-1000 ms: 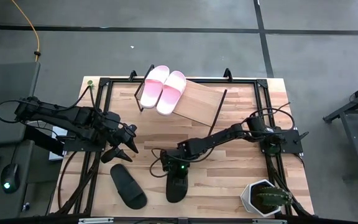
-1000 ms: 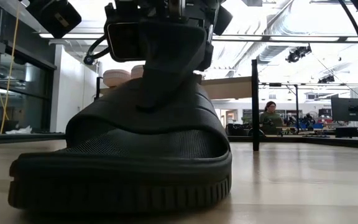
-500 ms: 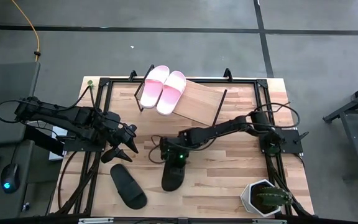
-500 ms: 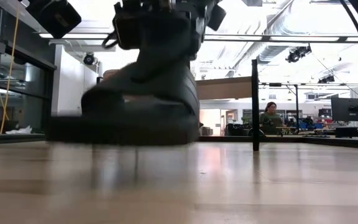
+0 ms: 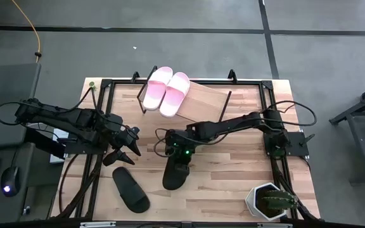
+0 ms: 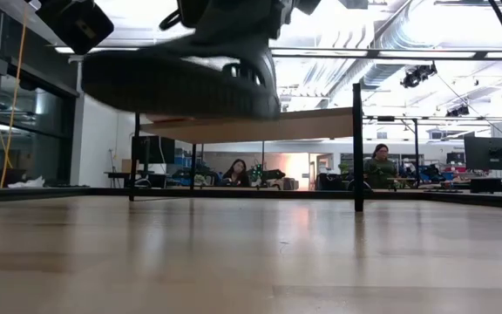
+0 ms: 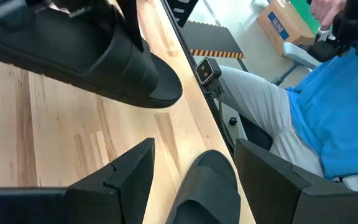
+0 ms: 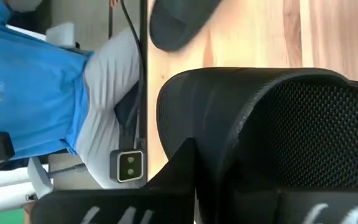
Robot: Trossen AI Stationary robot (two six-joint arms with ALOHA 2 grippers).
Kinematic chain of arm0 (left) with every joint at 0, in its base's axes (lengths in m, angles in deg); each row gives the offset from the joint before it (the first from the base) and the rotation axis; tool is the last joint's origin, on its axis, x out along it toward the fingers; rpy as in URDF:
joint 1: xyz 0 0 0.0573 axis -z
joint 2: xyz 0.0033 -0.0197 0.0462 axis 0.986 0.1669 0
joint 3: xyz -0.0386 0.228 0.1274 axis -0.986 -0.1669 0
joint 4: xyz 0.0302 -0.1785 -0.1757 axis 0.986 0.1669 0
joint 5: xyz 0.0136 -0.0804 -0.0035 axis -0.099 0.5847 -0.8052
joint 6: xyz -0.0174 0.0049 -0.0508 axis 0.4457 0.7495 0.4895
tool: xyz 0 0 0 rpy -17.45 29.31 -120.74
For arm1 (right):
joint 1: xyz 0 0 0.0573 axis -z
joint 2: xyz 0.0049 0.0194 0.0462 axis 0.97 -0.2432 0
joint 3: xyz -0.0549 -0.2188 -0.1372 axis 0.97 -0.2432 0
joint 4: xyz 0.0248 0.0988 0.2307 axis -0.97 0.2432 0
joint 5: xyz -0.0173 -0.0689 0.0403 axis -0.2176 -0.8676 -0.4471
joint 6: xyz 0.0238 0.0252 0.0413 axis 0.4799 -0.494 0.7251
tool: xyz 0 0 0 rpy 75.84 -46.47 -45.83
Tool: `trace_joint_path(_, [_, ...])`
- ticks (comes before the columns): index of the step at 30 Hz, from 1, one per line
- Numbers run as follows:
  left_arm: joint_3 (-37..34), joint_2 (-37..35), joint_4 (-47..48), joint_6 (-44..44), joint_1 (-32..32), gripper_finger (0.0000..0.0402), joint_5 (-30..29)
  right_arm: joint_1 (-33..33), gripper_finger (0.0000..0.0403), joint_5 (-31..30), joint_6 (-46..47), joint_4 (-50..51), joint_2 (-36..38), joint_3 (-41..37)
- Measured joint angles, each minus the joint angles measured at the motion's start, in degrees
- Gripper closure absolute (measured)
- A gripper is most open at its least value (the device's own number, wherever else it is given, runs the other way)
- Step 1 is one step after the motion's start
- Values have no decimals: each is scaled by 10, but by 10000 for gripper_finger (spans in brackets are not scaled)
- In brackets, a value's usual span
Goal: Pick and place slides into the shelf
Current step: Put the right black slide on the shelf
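- My right claw [image 5: 177, 154] is clamped on the strap of a black slide [image 5: 175, 172] and holds it in the air over the middle of the bench [image 5: 233, 171], toe toward the front edge.
- In the low view, that lifted slide [image 6: 181, 83] hangs clear of the wood, its sole tilted and nothing touching it from below.
- My right wrist view shows the same slide [image 8: 278, 124] close up: strap and mesh footbed just beside my own dark fingers [image 8: 123, 199].
- My left claw [image 5: 127, 149] hangs over the left half of the bench, fingers spread wide and holding nothing.
- The second black slide [image 5: 130, 189] lies flat on the bench near the front edge, just in front of my left claw; in the left wrist view, it [image 7: 207, 190] sits between my open fingers [image 7: 129, 171].
- The two pink slides [image 5: 165, 92] lie side by side on the left part of the shelf [image 5: 201, 104], at the back of the bench.
- A potted plant [image 5: 270, 202] stands on the front right corner.
- A person in a blue top [image 7: 334, 118] sits just beyond the front edge.
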Motion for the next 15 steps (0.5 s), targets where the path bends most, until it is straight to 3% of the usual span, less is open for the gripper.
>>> trace_joint_path(15, [0, 0, -3, 0, 0, 192, 0, 57, 396, 5, -47, 54, 60, 0])
